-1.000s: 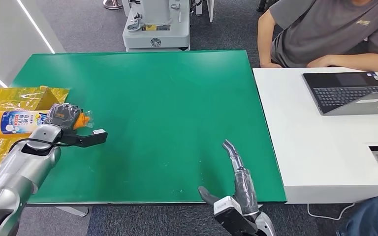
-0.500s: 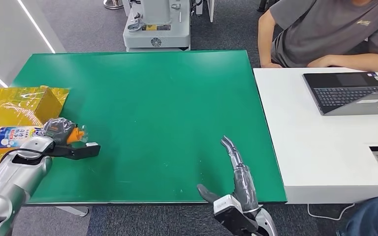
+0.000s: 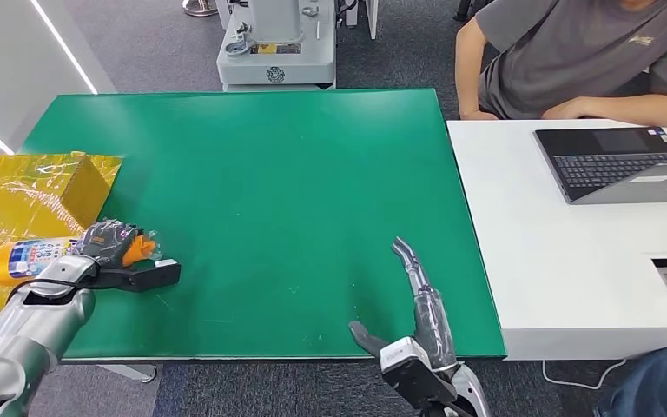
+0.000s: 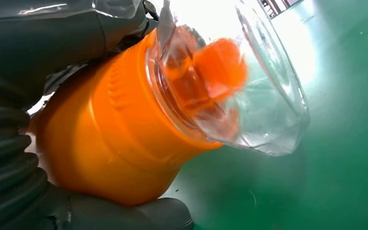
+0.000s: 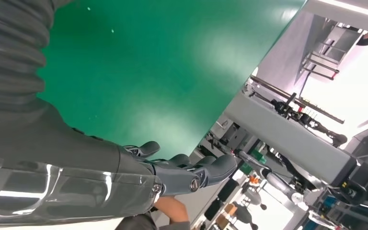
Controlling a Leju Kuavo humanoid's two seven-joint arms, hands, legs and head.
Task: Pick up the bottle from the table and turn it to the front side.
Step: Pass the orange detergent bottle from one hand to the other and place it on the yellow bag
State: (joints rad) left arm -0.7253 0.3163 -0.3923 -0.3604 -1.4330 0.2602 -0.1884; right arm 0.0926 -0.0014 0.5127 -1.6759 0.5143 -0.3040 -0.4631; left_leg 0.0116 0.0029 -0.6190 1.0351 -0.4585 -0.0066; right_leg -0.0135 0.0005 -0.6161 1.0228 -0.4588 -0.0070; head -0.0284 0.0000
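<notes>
While lying sideways, bottle [image 3: 39, 255] gripped, left robot hand [image 3: 108, 244]

Green table [image 3: 269, 174] is lying open across centre and far edge; yellow box [image 3: 26, 187] is crowding its left edge.

Bottle [image 3: 39, 254] at table [image 3: 295, 174] left edge — laptop [image 3: 617, 161] right, on desk [image 3: 564, 261].
</notes>
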